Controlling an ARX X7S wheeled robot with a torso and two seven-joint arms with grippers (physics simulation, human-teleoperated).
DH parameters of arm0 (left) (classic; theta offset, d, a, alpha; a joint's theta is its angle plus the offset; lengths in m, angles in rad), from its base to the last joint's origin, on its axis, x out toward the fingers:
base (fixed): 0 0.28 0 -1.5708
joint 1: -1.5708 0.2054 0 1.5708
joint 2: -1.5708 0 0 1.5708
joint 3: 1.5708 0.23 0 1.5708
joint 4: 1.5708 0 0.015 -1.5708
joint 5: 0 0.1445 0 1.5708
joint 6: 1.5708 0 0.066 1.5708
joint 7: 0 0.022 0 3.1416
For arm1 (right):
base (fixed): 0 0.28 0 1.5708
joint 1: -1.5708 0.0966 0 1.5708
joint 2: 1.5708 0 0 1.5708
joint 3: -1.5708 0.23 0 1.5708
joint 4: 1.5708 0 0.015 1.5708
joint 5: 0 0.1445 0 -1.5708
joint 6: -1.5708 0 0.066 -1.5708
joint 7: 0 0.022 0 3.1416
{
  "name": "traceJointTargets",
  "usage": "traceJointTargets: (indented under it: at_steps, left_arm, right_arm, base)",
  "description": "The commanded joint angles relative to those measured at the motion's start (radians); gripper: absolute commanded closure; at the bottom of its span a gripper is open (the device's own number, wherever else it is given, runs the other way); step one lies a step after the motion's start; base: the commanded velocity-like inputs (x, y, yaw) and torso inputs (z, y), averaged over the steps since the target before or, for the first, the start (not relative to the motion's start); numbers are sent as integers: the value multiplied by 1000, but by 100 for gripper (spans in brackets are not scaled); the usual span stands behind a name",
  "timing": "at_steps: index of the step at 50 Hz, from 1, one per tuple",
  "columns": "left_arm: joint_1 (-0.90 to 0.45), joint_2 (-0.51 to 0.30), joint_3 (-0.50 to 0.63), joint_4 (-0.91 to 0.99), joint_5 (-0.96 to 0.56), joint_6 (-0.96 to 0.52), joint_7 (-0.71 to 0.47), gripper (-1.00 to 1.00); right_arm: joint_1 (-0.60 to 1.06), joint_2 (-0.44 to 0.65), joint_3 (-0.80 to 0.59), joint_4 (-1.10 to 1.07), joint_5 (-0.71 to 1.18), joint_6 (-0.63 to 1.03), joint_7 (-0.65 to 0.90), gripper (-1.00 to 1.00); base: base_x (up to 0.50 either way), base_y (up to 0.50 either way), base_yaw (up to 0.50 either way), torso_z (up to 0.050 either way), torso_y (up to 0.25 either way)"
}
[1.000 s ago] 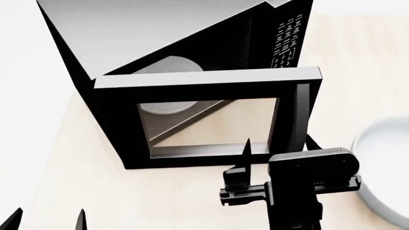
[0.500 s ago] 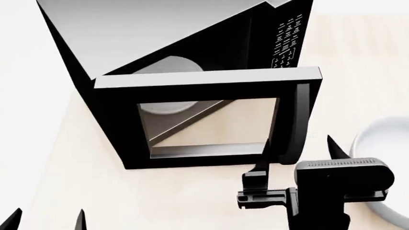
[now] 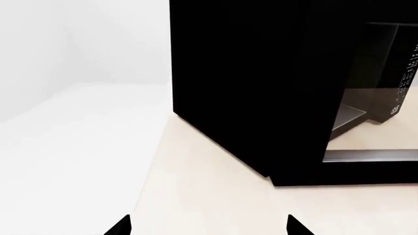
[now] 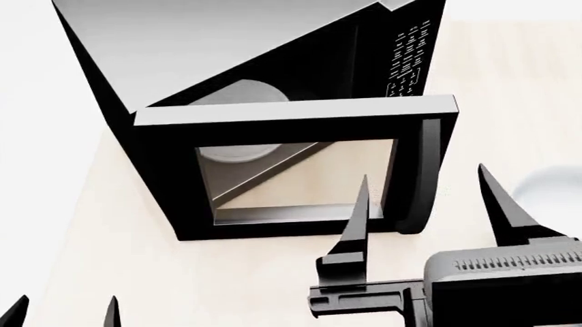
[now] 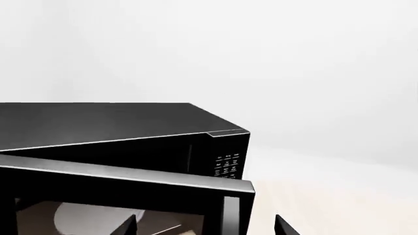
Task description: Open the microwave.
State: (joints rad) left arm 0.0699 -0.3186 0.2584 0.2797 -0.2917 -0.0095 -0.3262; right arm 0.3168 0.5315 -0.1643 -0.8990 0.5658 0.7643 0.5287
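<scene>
The black microwave (image 4: 227, 48) with a grey top stands on the table, its glass-windowed door (image 4: 291, 122) swung partly open toward me. The white turntable (image 4: 244, 92) shows inside, and the keypad (image 4: 409, 54) is at the right. The vertical black handle (image 4: 416, 197) is on the door's right end. My right gripper (image 4: 423, 174) is open and empty, its fingers either side of the handle as seen from the head, with no visible contact. The right wrist view shows the door (image 5: 130, 183) between its tips. My left gripper (image 4: 64, 306) is open and empty, low at the left, facing the microwave's side (image 3: 261, 88).
A white bowl (image 4: 555, 182) lies at the right edge, mostly hidden behind my right gripper. The pale wooden table (image 4: 127, 272) stretches in front of the door. The table's left edge runs close to the microwave's left side.
My right gripper has moved right and risen, so its fingers now frame the door handle. The door and my left gripper have not moved.
</scene>
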Motion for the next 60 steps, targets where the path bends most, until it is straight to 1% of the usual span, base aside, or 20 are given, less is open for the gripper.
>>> traceJointTargets:
  at_steps: [1,2,3,4,5,9,15,18,25,27,40,51,60]
  left_arm:
    - [1,-4,1,7,-6,-1,-4,-100]
    - [1,-4,1,6,-5,-1,-5,-100]
    - [3,-5,2,8,-4,0,-5,-100]
    - [4,-5,2,10,-5,-1,-5,-100]
    - [5,-6,2,13,-5,0,-6,-100]
    - [4,-6,3,11,-6,3,-6,-100]
    - [6,-10,4,16,-9,3,-7,-100]
    - [7,-11,4,17,-12,3,-6,-100]
    - [10,-16,2,26,-17,2,-9,-100]
    - [11,-16,3,27,-18,2,-9,-100]
    - [16,-23,-1,41,-30,-4,-16,-100]
    - [17,-25,2,45,-32,-3,-19,-100]
    - [15,-27,4,42,-36,-1,-18,-100]
  right_arm:
    - [300,246,-152,-148,482,71,453,-100]
    - [344,272,-191,-147,524,50,496,-100]
    - [423,294,-223,-147,608,44,553,-100]
    - [466,309,-254,-147,644,34,563,-100]
    - [503,315,-270,-147,679,38,611,-100]
    - [635,282,-297,-115,782,92,675,-100]
    - [807,251,-322,-35,905,163,725,-100]
    - [858,242,-335,4,934,189,730,-100]
    - [959,211,-370,128,948,249,694,-100]
    - [1002,192,-392,194,939,281,667,-100]
    - [1149,129,-460,492,894,375,547,-100]
    - [1224,90,-517,728,840,422,438,-100]
    - [1305,33,-570,905,820,483,366,-100]
  base:
    - [0,0,0,0,0]
    - [0,0,0,0,0]
    - [0,0,0,0,0]
    - [0,0,0,0,0]
    - [0,0,0,0,0]
    - [0,0,0,0,0]
    - [0,0,0,0,0]
    - [0,0,0,0,0]
    - [0,0,0,0,0]
    - [0,0,0,0,0]
    - [0,0,0,0,0]
    - [0,0,0,0,0]
    - [0,0,0,0,0]
